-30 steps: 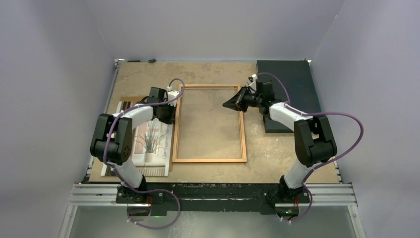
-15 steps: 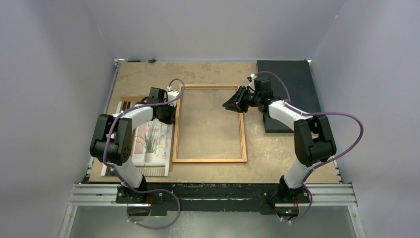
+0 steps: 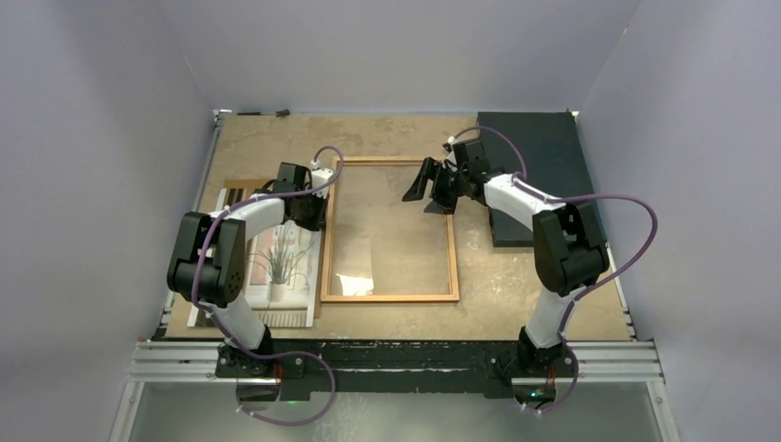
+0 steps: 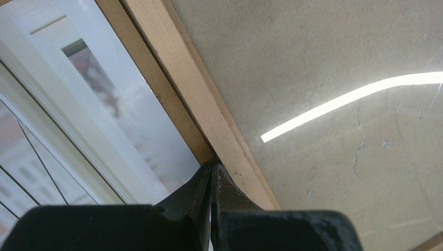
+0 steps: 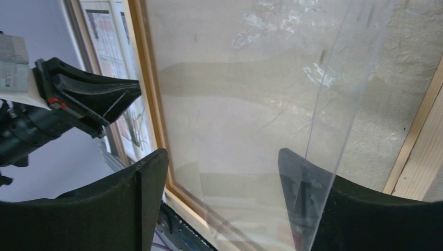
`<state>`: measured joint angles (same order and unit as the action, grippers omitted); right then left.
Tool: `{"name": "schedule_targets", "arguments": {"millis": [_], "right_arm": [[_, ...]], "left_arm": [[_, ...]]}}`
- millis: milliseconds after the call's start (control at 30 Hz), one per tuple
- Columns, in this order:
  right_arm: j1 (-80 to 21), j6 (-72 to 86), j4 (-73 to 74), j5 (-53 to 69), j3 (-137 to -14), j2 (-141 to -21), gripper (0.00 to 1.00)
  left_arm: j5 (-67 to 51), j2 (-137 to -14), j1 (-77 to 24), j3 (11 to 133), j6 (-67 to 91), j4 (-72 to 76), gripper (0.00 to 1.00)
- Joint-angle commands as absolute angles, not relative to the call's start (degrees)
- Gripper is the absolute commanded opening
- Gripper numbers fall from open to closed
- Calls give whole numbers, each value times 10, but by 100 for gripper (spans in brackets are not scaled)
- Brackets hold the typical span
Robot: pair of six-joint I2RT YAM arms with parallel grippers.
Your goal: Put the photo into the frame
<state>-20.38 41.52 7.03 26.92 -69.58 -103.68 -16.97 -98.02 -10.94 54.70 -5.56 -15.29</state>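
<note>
- A worn brown table (image 3: 387, 133) with pale blotches.
- A dark slab (image 3: 543, 138) lying flat at the table's far right corner.
- A brown board (image 3: 241, 186) flat near the left edge.
- A metal rail (image 3: 626, 361) along the near edge.
- Plain pale walls (image 3: 396, 55) around.

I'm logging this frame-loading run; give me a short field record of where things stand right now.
photo: flat on a brown board, left of the frame, not inside it
frame: lying flat, centre of the workspace
left gripper: shut, tips at the frame's left rail
right gripper: open above the frame's far-right part, holding nothing
dark slab: far right, beyond the frame
</note>
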Motion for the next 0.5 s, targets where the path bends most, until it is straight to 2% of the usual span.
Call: {"name": "schedule_targets", "arguments": {"millis": [0,167,467], "right_arm": [[-220,370,121,224,-745,-1043,82],[-230,351,154,183,-775,-1047,87],[-246,341,166,151,-796,-1059,90]], "left_arm": [[-192,-981,-115,532,-57,-175,0],[-192,-980,-115,533,-58,-175,0],[-192,-981,-115,536,-57,-175,0]]}}
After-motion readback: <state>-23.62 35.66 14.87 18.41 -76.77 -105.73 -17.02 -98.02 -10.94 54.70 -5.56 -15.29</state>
